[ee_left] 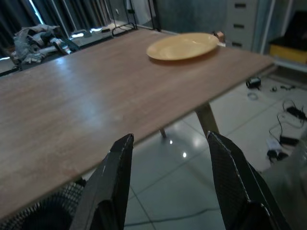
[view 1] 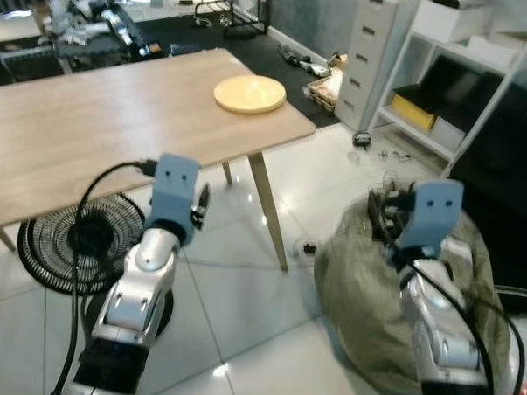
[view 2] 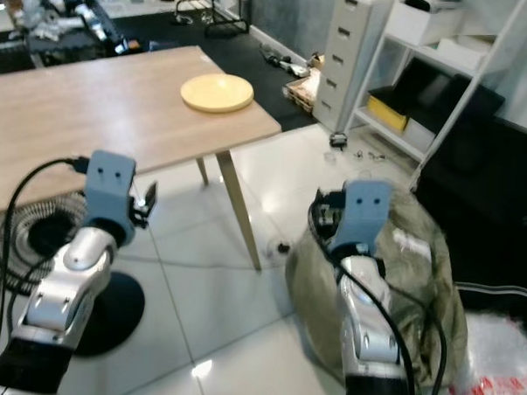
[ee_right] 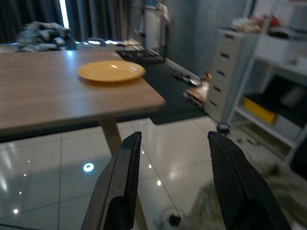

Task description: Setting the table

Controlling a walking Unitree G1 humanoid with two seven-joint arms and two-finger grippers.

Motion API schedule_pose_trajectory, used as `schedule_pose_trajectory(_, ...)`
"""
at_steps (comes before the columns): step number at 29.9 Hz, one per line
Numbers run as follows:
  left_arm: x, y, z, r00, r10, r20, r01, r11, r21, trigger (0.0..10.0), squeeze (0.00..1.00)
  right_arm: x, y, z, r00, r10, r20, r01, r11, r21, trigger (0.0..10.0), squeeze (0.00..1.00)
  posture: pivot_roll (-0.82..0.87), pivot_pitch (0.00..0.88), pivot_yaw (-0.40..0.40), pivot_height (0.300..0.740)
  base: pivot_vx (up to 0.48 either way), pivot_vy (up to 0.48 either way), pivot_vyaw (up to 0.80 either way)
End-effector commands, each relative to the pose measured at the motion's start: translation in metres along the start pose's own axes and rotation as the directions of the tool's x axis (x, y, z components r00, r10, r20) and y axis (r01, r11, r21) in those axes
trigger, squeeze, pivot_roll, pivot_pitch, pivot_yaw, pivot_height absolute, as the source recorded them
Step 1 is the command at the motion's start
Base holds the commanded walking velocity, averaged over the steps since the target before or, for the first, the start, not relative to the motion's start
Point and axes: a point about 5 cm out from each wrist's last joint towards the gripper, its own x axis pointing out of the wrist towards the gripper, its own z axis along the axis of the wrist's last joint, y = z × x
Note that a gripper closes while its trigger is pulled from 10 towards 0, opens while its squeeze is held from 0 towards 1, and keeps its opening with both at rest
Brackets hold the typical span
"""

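A round yellow plate (view 1: 250,94) lies near the far right corner of the wooden table (view 1: 91,129); it also appears in the wrist views as the plate (ee_left: 183,46) and the plate (ee_right: 111,71). My left gripper (ee_left: 168,153) is open and empty, held just below and in front of the table's near edge. My right gripper (ee_right: 175,163) is open and empty too, raised over the tiled floor to the right of the table, above an olive beanbag (view 1: 365,281).
A black floor fan (view 1: 78,242) stands under the table's near edge. Grey drawers (view 1: 375,54) and a white shelf unit (view 1: 479,76) stand at the right. Cables and small clutter litter the floor (view 1: 383,155). A pile of things (view 1: 88,10) lies beyond the table.
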Motion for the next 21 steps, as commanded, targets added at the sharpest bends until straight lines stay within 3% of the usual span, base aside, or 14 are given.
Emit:
schedule_pose_trajectory(1, -0.001, 0.005, -0.007, 1.0, 0.009, -0.023, -0.009, 1.0, 0.002, 10.0, 0.0, 0.001, 0.005, -0.002, 1.0, 0.017, -0.004, -0.017, 1.0, 0.012, 10.0, 0.0, -0.01, 0.0, 0.103, 0.74, 0.424, 0.0, 0.0)
schedule_pose_trajectory(21, 0.001, 0.008, -0.008, 1.0, 0.022, -0.019, -0.022, 1.0, 0.003, 10.0, 0.0, 0.0, 0.015, 0.001, 0.999, 0.049, 0.024, -0.05, 0.998, 0.04, 10.0, 0.0, -0.02, 0.0, 0.102, 0.74, 0.47, 0.0, 0.0)
